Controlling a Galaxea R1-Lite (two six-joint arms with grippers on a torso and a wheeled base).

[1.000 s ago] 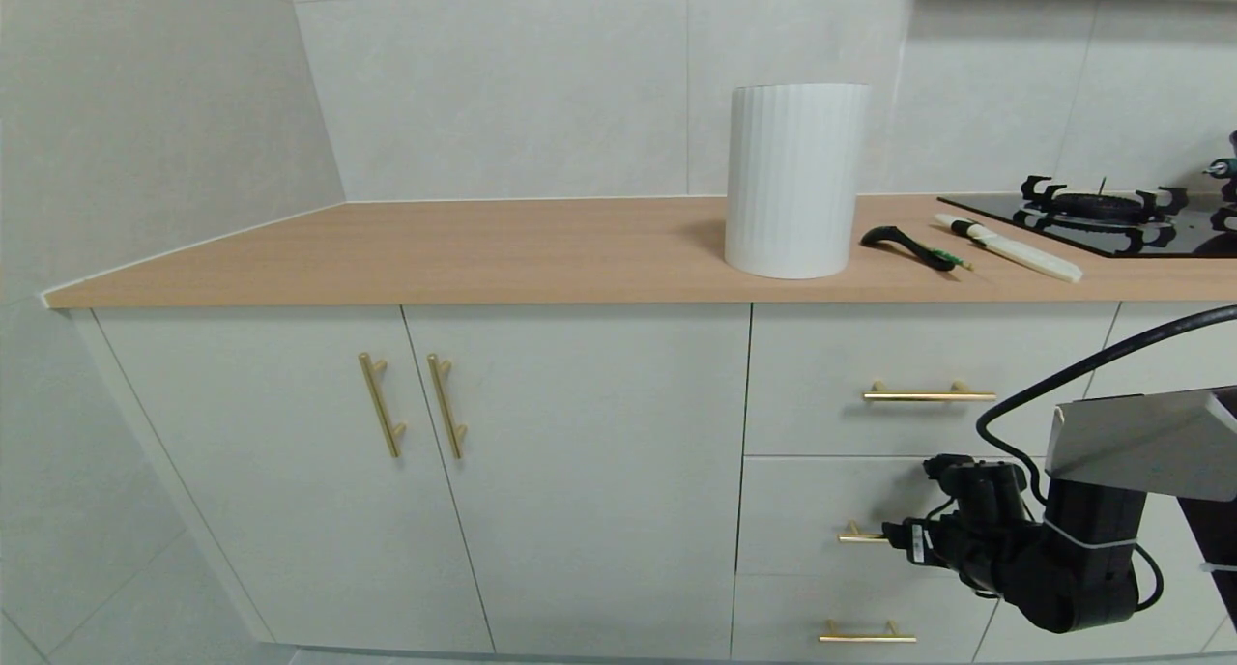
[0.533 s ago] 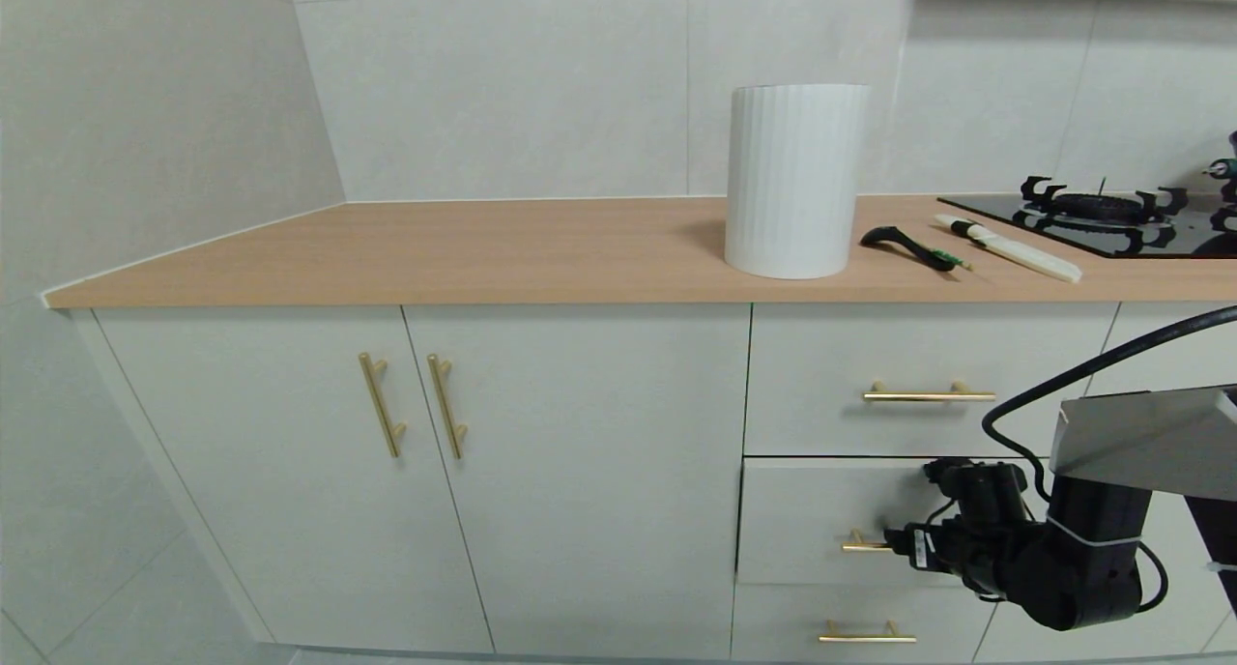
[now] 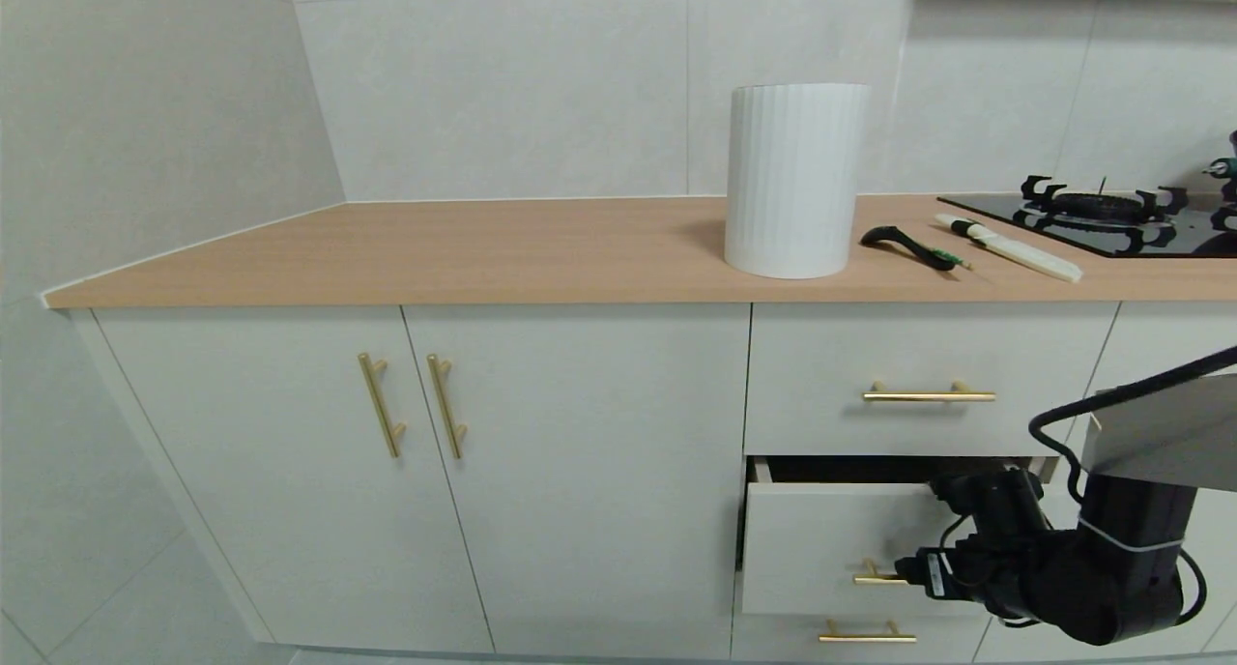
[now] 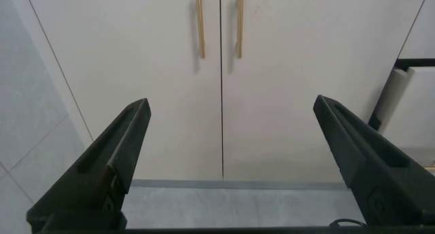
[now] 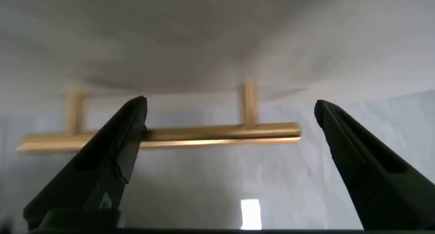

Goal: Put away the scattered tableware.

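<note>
Flat on the bench (image 3: 483,249), 3 o'clock of the white canister (image 3: 792,180): black-handled utensil (image 3: 906,246) and white knife (image 3: 1010,247). Probably light, stiff, slippery; best pinched mid-handle. Holds right end effector (image 5: 224,162) wide at the handle (image 5: 163,135) of the part-open drawer (image 3: 821,539), 5 o'clock; left end effector (image 4: 228,166) wide too.

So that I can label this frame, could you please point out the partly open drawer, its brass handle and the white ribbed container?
Partly open drawer (image 3: 821,544): head view, on its white front panel.
Brass handle (image 5: 204,134): right wrist view, middle of the bar.
White ribbed container (image 3: 792,182): head view, on its side wall.
</note>
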